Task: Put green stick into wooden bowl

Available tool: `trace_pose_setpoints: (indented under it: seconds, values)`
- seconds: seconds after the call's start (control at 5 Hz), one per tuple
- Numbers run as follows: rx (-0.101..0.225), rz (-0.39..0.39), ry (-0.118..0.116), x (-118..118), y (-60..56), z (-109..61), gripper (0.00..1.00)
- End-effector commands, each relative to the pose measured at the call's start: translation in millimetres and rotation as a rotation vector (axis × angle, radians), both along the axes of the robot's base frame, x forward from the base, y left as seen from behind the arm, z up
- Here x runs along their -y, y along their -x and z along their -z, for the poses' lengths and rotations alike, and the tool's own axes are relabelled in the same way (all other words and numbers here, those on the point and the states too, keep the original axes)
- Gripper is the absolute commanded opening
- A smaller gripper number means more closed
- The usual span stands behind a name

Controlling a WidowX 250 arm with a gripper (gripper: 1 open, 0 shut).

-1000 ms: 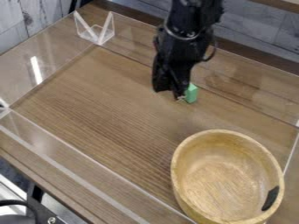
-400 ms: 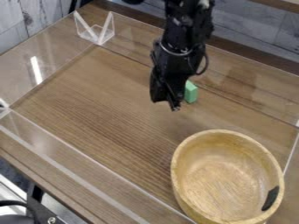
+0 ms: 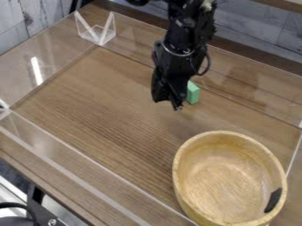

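Note:
The green stick shows as a short bright green block at the back middle of the wooden tabletop. Its left end is hidden behind my black gripper. The gripper hangs straight down from the arm, and its fingers are shut, with the stick free behind them. The wooden bowl, light tan with a thick rim and a small dark mark on its right edge, sits empty at the front right. It is well apart from the gripper, nearer the camera.
Clear plastic walls run around the table on the left and front. A small clear stand sits at the back left corner. Bare wood lies between the gripper and the bowl.
Over the last second the gripper shifted slightly left and toward the camera and turned a little. The green stick stayed behind its fingers and moved little. Since the last earlier frame nothing has moved.

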State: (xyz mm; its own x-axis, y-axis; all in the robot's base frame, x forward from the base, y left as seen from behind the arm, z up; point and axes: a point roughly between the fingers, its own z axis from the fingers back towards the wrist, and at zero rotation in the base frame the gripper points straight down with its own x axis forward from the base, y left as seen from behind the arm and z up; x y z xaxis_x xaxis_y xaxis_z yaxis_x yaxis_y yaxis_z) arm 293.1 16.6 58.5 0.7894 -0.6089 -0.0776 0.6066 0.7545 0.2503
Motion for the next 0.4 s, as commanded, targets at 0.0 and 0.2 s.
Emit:
trace_pose_setpoints:
  seconds: [0.0, 0.2]
  values:
    - [0.070, -0.013, 0.007, -2.2, -13.1, -16.8, 0.00]
    - [0.076, -0.013, 0.015, -2.2, -14.2, -14.2, 0.00]
